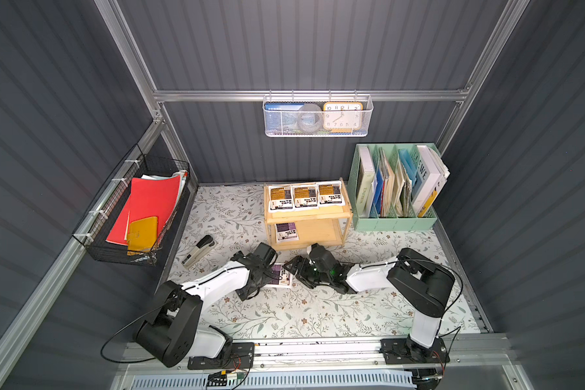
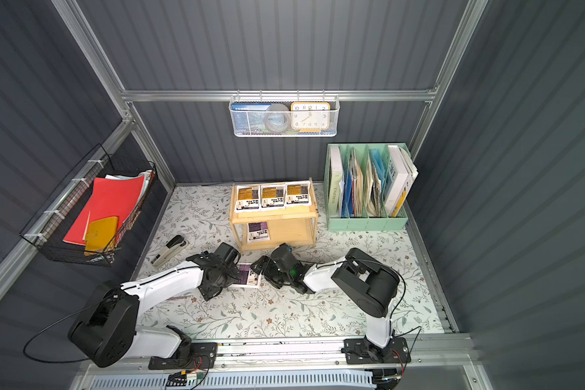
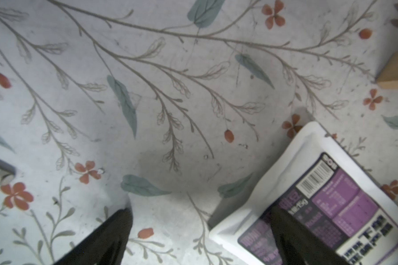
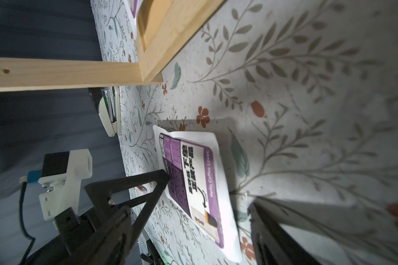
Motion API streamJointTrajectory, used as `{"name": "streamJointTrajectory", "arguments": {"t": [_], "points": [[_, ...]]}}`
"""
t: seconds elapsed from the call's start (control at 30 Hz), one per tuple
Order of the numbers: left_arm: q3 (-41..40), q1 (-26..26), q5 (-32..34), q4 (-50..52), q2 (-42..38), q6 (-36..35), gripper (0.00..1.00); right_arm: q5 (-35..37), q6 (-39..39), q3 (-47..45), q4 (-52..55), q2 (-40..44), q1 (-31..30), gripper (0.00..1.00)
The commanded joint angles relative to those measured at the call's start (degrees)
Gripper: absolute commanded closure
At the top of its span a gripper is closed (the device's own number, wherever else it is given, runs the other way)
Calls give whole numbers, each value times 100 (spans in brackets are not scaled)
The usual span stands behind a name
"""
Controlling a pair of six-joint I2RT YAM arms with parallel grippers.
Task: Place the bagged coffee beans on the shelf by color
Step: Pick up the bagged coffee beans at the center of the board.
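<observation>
The light-wood 2-tier shelf [image 1: 318,215] carries 3 flat white orange-labelled pouches [image 1: 305,196] side by side on its top tray and 1 white purple-labelled pouch [image 1: 287,232] on the lower tier, so each colour gets its own level. The last purple pouch [image 4: 200,181] lies flat on the floral tabletop [image 1: 284,314], just in front of the shelf, between both arms. The left tool [image 3: 201,210] is spread, 1 finger [image 3: 294,234] resting on that pouch's label, probably pinning it so it cannot slide. The right tool [image 1: 293,271] is spread too and empty, low beside the pouch's opposite edge, likely because a flat bag offers little to pinch unless it is braced. Its place, I judge, is the lower tier.
</observation>
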State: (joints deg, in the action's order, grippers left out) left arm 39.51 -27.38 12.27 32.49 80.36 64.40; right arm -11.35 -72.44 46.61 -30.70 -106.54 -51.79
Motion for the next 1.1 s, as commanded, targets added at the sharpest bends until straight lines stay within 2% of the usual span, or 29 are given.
{"name": "streamJointTrajectory", "arguments": {"t": [0.0,0.23,0.33,0.5,0.57,0.93,1.07], "points": [[-54,31,-104,67,138,95,0,-112,-28,27,97,-278,11,16],[37,25,-178,-1,330,-46,0,-218,-323,63,-400,-598,12,16],[42,32,-186,4,326,-81,0,-494,-541,35,-785,-819,20,17],[24,28,-172,-23,287,-94,0,-538,-853,-89,-1407,-1108,22,24],[10,30,-165,-32,262,-103,0,-536,-885,-95,-1467,-1159,15,31],[-71,30,-181,-69,-152,-92,0,-406,-771,-360,-1340,-843,56,83],[105,29,-90,112,-601,-88,0,-236,-763,-657,-1330,-454,71,95]]}}
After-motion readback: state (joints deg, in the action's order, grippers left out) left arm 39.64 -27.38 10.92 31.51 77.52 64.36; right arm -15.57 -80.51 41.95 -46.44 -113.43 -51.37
